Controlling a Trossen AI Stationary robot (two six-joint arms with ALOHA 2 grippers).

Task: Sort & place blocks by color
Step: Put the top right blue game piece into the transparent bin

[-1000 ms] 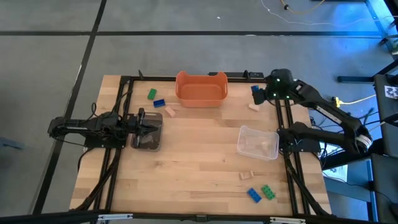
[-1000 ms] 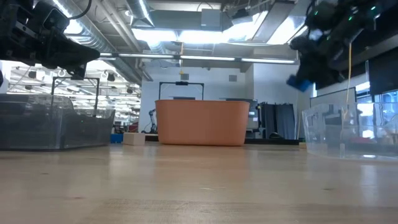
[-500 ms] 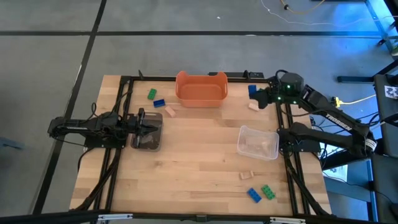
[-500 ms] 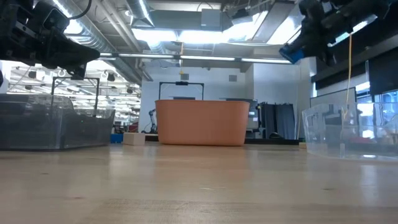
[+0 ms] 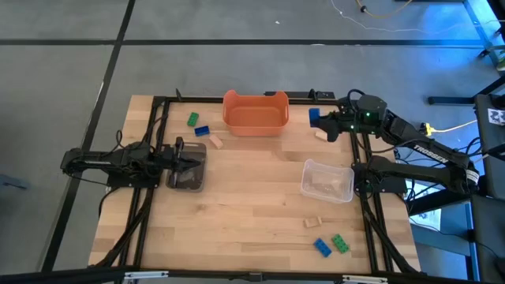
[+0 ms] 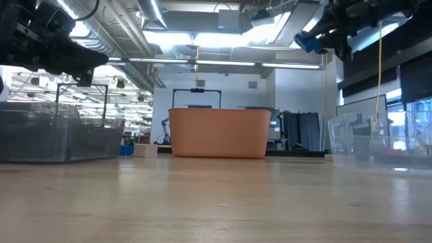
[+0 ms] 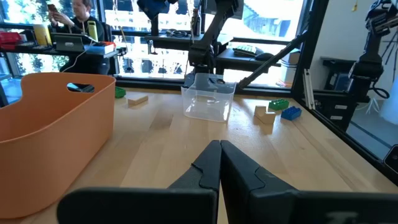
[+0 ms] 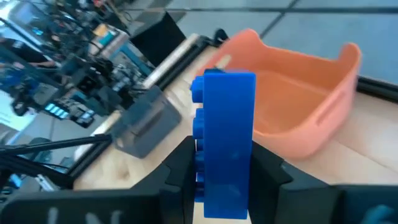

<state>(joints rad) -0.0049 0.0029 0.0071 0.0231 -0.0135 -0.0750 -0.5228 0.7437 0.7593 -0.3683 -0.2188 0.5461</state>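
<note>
My right gripper (image 5: 319,118) hangs in the air at the table's far right and is shut on a blue block (image 8: 227,149), also seen high up in the low view (image 6: 305,42). The orange tub (image 5: 255,112) stands just left of it. Loose blocks lie on the wood: green (image 5: 192,119), blue (image 5: 202,130) and tan (image 5: 215,140) at the far left, a tan one (image 5: 322,134) below my right gripper, and tan (image 5: 313,222), blue (image 5: 322,247) and green (image 5: 340,243) near the front right. My left gripper (image 7: 219,163) waits shut at the left, above the dark container (image 5: 187,167). My right gripper pinches the blue block's lower part (image 8: 208,183) between its two fingers, one finger (image 8: 180,171) on the studded side and the other (image 8: 268,171) on the opposite side. The fingers come from the table's right, slanting slightly down. The block sticks out past the fingers, clear of the table.
A clear container (image 5: 327,180) stands on the right half of the table. Black frame rails (image 5: 158,126) run along the left, right and far edges. The middle of the wooden top (image 5: 252,189) is bare.
My right gripper has carried the blue block up and toward the table's left, nearer the orange tub. It has tipped from pointing steeply down toward level. The block stays between its fingers.
</note>
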